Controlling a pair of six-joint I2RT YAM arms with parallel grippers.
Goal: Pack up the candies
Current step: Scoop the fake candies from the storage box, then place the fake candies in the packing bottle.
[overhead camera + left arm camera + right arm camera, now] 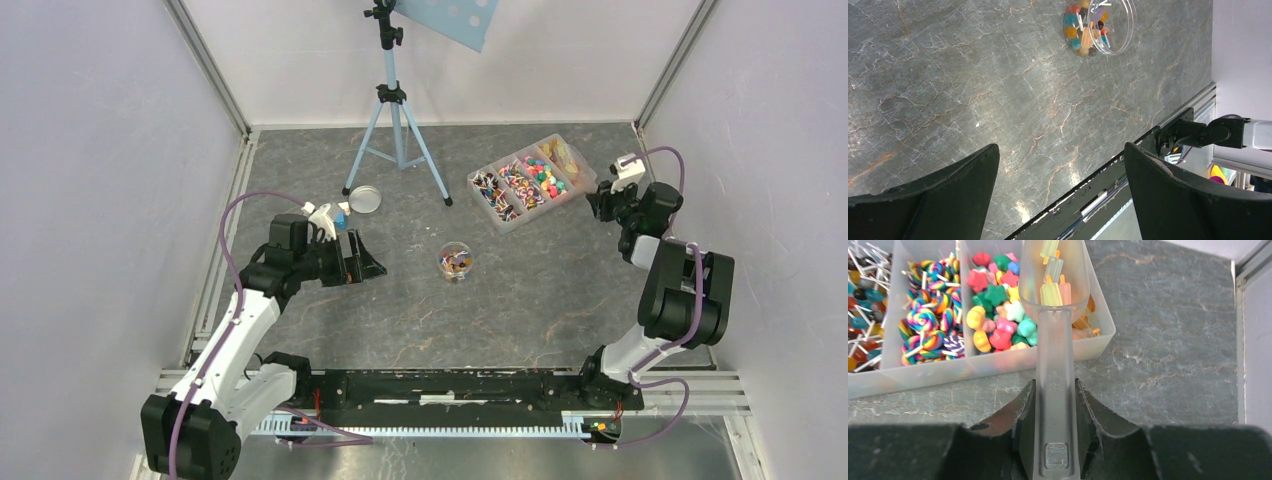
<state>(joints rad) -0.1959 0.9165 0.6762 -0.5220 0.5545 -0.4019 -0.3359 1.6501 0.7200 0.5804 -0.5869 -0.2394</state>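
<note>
Right gripper (1055,390) pinches a clear scoop (1053,350) holding candies (1053,290); left gripper (1060,147) stands spread wide.

R wrist: scoop (1053,365) tip cut at 12 o'clock, bowl hides part of 3 o'clock compartment of tray (998,365); tray cut at 9. L wrist: jar (1120,30) cut at 12. Top: candies (525,180) too small to ID.

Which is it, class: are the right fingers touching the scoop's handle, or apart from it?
Touching. The right wrist view shows the right fingers pressed against both sides of the scoop handle, with no gap.
</note>
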